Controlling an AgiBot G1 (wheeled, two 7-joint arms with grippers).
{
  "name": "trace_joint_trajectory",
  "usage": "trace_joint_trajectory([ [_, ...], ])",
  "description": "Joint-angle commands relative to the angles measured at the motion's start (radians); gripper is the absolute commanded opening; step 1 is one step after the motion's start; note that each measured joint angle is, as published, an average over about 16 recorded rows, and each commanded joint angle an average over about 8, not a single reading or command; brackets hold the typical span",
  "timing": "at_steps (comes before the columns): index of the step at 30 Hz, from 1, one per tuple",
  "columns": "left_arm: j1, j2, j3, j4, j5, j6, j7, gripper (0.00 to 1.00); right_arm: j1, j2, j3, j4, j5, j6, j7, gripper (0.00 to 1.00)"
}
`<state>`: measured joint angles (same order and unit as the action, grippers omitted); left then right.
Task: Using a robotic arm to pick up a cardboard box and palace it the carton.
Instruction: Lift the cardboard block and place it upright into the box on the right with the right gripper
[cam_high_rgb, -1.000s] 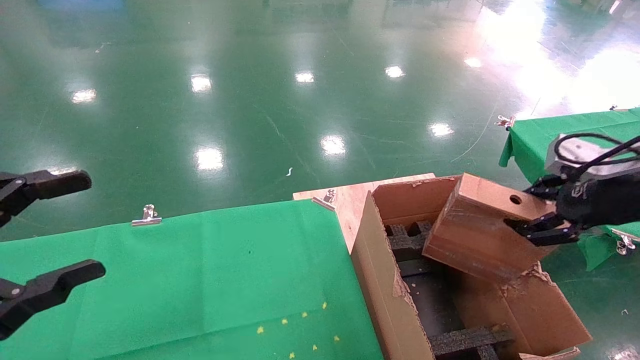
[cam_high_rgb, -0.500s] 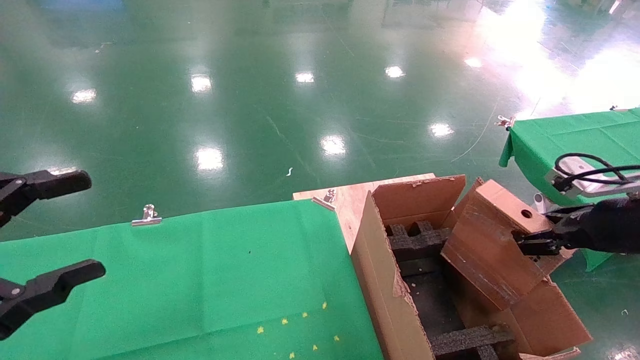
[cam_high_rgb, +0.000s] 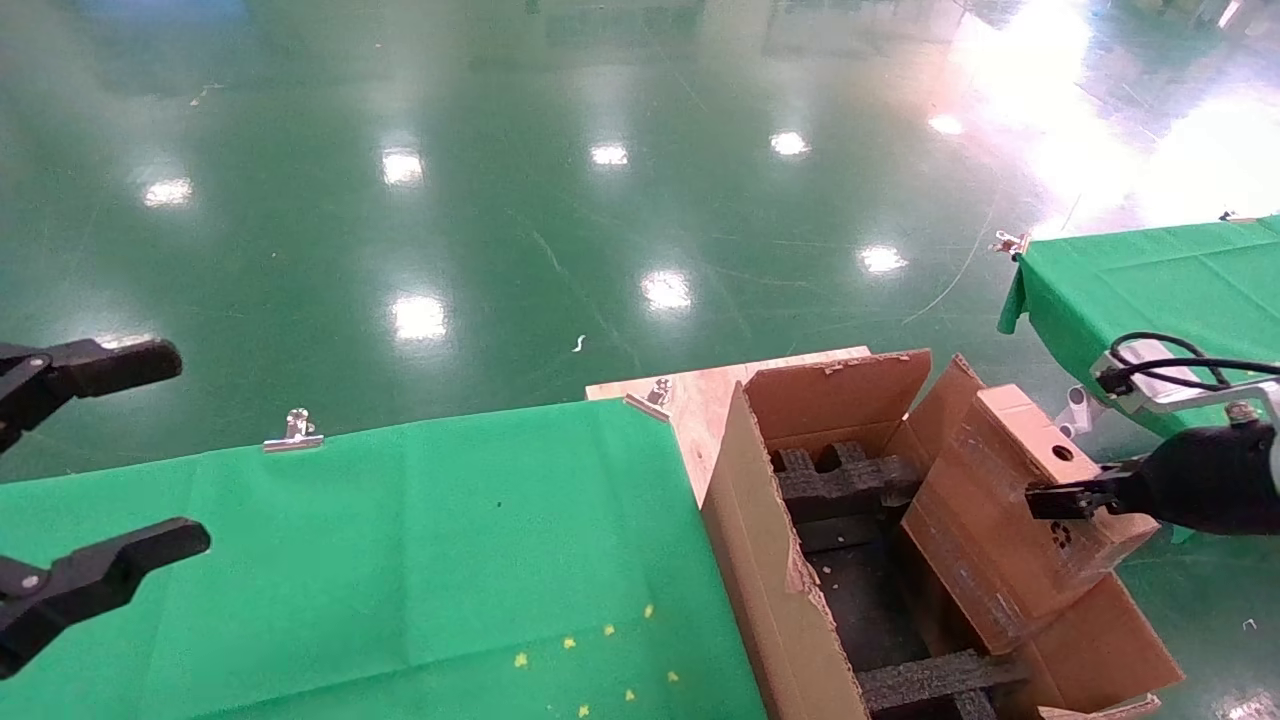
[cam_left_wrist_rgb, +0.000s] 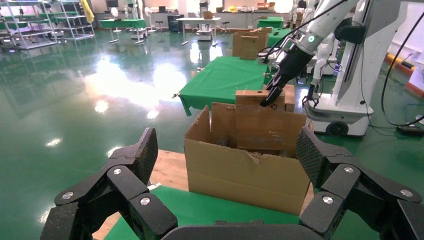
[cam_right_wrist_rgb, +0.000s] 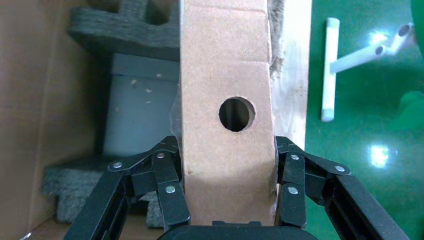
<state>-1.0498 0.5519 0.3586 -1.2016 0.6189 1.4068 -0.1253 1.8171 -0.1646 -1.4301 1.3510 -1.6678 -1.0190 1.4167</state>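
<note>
The cardboard box (cam_high_rgb: 1005, 515), small and brown with a round hole, stands tilted inside the carton (cam_high_rgb: 770, 570) against its right wall. My right gripper (cam_high_rgb: 1062, 492) is shut on the box's upper end, one finger on each side (cam_right_wrist_rgb: 226, 150). In the right wrist view the cardboard box (cam_right_wrist_rgb: 227, 75) fills the middle, with black foam inserts (cam_right_wrist_rgb: 130, 25) and the carton wall (cam_right_wrist_rgb: 30, 100) beside it. The left wrist view shows the carton (cam_left_wrist_rgb: 245, 170) ahead, the box top (cam_left_wrist_rgb: 255, 97) above its rim and the right gripper (cam_left_wrist_rgb: 272, 92) on it. My left gripper (cam_high_rgb: 150, 455) hangs open at the far left, holding nothing.
A green-clothed table (cam_high_rgb: 400, 540) lies left of the carton, with a metal clip (cam_high_rgb: 295, 430) on its far edge. A bare wooden board (cam_high_rgb: 700, 395) shows at the carton's far corner. A second green table (cam_high_rgb: 1150, 270) stands at the right. Black foam inserts (cam_high_rgb: 840, 480) line the carton.
The right gripper has moved down and slightly right with the cardboard box. The box has sunk deeper into the carton and stands more upright. The left gripper has not moved.
</note>
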Motion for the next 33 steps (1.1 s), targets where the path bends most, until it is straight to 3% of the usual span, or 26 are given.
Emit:
trace_joint_trajectory([
  [1,0.0,0.0,0.0,0.0,0.0,0.0,0.0,1.0,-0.008,-0.009,-0.007,0.0,-0.02,0.01,0.038,0.0],
  [19,0.0,0.0,0.0,0.0,0.0,0.0,0.0,1.0,-0.088,-0.088,-0.061,0.0,-0.219,0.123,0.303,0.0],
  [33,0.0,0.0,0.0,0.0,0.0,0.0,0.0,1.0,-0.194,-0.172,-0.108,0.002,-0.464,0.226,0.562,0.0],
])
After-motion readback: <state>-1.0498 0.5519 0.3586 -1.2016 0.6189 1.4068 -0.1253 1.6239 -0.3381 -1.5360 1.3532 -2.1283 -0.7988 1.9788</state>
